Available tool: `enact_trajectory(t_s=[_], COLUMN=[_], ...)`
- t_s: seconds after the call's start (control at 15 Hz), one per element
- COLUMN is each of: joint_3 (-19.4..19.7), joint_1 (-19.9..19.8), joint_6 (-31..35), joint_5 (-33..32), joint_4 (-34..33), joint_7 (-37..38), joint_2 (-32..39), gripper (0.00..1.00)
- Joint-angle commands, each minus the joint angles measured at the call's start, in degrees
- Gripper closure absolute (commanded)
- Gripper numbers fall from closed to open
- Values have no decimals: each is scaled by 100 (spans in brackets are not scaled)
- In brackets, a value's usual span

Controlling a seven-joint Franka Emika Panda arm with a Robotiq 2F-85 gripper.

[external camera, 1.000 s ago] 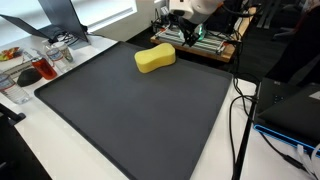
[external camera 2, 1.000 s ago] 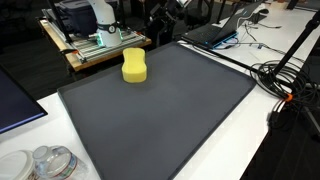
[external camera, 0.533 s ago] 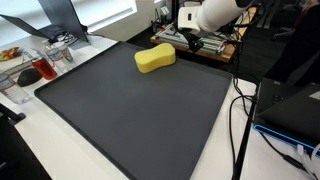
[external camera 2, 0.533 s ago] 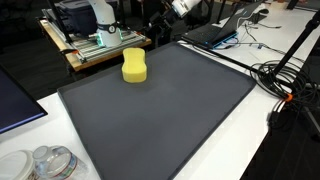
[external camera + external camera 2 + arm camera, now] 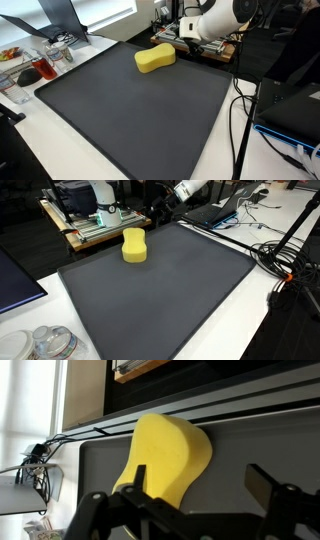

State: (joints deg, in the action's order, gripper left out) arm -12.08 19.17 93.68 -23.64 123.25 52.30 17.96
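Over the last 1 second the arm (image 5: 226,14) has swung further into both exterior views. In an exterior view, only a small part of it showed at the top edge 1 second ago. It now reaches lower over the clutter behind the mat (image 5: 140,110), and the gripper (image 5: 190,30) has come nearer the yellow sponge (image 5: 154,58). In an exterior view the arm (image 5: 190,189) has come into sight at the top edge.

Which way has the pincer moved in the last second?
Yes. In an exterior view the pincer has come down and rightward relative to the yellow sponge, which has not moved.
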Motion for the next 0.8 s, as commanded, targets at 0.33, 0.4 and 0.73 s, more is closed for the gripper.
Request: enact_trajectory(t_s=[0.33, 0.4, 0.73], joint_3=[344, 384, 594], joint_1=[-105, -145, -437], joint_6=[-561, -566, -487], joint_5=[74, 121, 449], joint_4=[-1511, -1692, -2488], joint_7=[-385, -509, -1239], joint_2=[430, 500, 782], gripper=[0, 0, 0])
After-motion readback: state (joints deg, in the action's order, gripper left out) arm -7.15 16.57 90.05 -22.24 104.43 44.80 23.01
